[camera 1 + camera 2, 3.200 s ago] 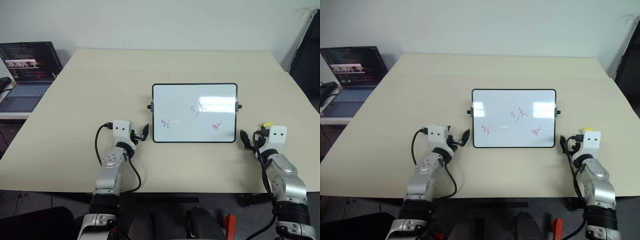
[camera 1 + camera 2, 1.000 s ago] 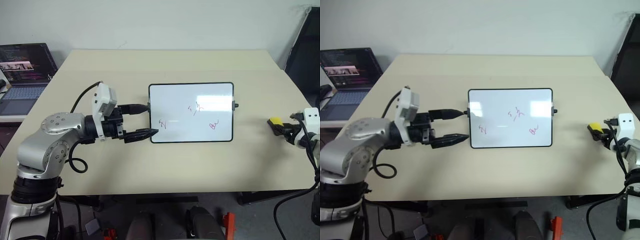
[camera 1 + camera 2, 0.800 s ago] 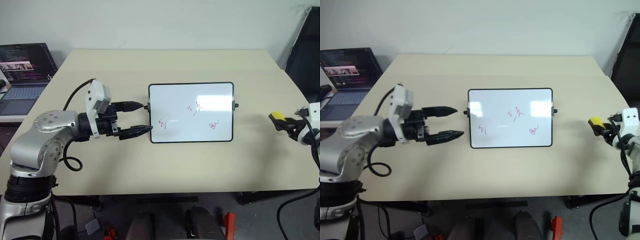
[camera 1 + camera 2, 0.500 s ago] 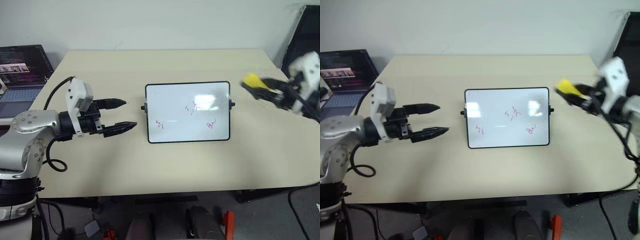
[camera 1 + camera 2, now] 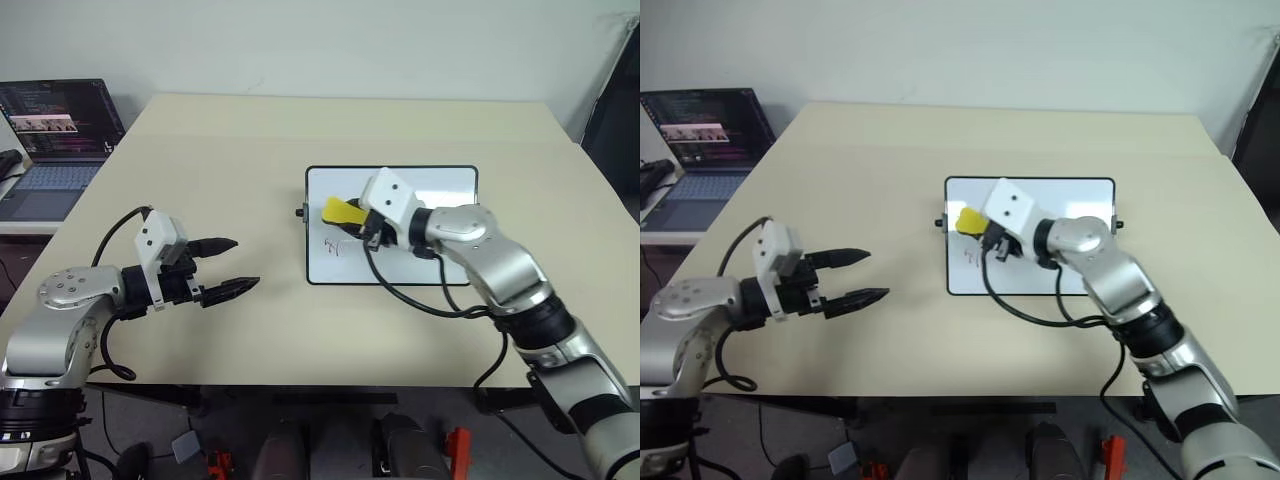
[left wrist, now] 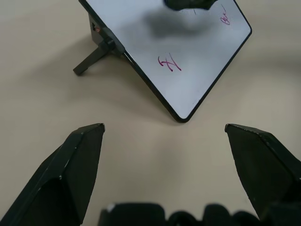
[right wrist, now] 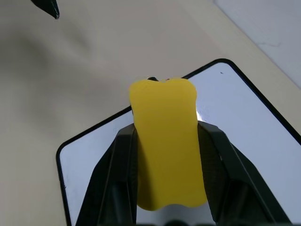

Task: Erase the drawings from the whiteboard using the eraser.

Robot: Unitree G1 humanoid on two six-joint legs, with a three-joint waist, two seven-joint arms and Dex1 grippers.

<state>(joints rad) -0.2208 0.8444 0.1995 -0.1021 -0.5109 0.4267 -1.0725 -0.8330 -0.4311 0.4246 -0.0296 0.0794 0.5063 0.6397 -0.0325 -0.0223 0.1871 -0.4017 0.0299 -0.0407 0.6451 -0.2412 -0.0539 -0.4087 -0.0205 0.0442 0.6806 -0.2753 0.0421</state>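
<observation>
- Right tool [image 7: 167, 155] clamps the yellow eraser [image 5: 342, 211] over the whiteboard [image 5: 440, 178].
- Left tool [image 5: 235, 265], fingers spread, empty, hovers above the tabletop [image 5: 230, 150].

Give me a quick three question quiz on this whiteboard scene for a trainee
1. Which hand holds the eraser?
2. True or false: the left hand is shut on the whiteboard's frame.
3. The eraser is over the board's: A) left part B) right part C) off the board.

Key: 1. The right hand, its fingers clamping the yellow block. 2. False; it is open, apart from the board. 3. A.
</observation>
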